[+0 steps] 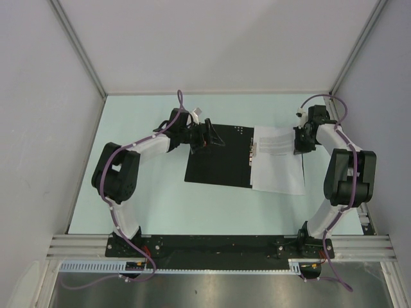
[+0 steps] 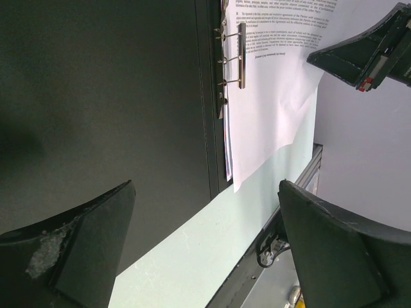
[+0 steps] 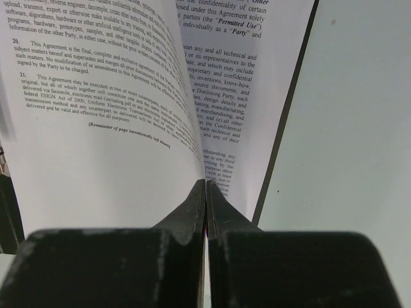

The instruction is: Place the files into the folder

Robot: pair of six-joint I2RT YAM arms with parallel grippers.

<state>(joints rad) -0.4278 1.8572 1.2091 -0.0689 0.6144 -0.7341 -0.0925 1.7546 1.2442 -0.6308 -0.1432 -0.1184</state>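
Low in the right wrist view, we see our right hand (image 3: 205, 186) pinched shut on one thin white sheet of the files (image 3: 96, 96), printed "Remainder of page intentionally left blank". They lie in the flat matte-black folder (image 1: 215, 160), mid-tabletop (image 1: 160, 212). Our left hand (image 2: 207, 192) gapes over its left cover, beside the metal clip (image 2: 241, 54).

The files (image 1: 277, 163) on right half of the folder (image 1: 215, 160), beside spine clip (image 1: 252, 153).
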